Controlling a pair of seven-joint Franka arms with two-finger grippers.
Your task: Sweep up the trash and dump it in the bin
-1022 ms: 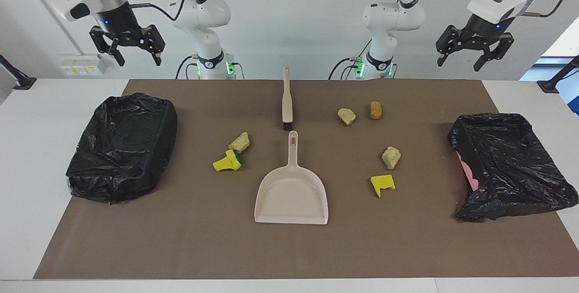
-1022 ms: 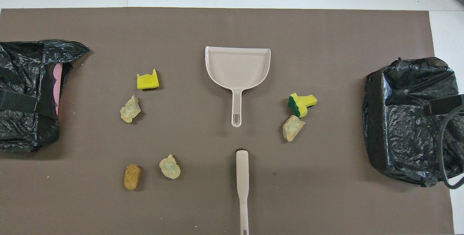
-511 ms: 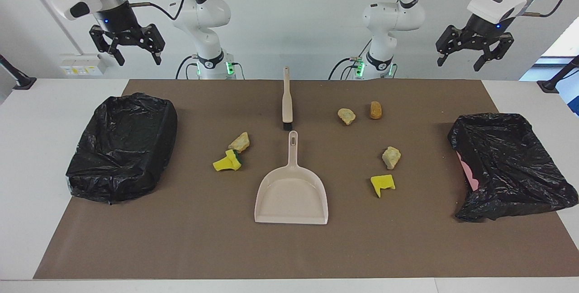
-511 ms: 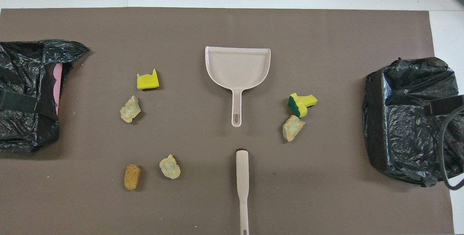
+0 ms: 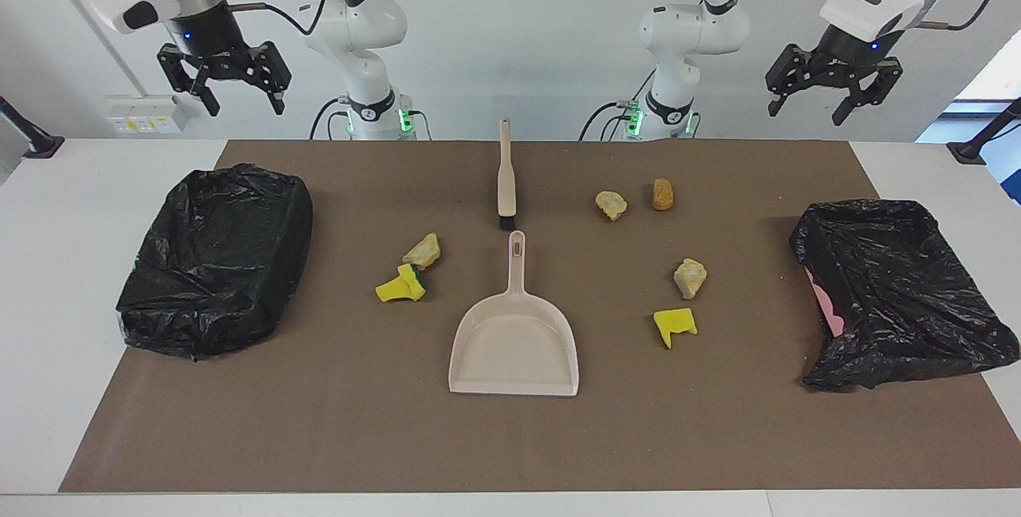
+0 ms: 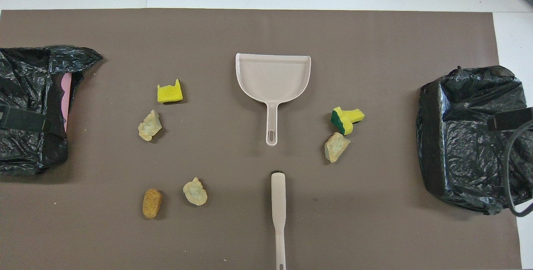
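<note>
Black L pincer point(image 5: 832, 97) raised high over table's edge, spread, empty, R pincer point(image 5: 232, 88) likewise, both pointing down.

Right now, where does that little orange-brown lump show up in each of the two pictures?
Facing view: the orange-brown lump lies upper right of centre.
Overhead view: the same lump lies lower left.
Shared landmark: a pale foam chunk lies right beside it, toward the brush.

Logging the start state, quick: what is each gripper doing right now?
Left gripper: jaws open, holding nothing, raised near its bin.
Right gripper: jaws open, holding nothing, raised near its bin.
</note>
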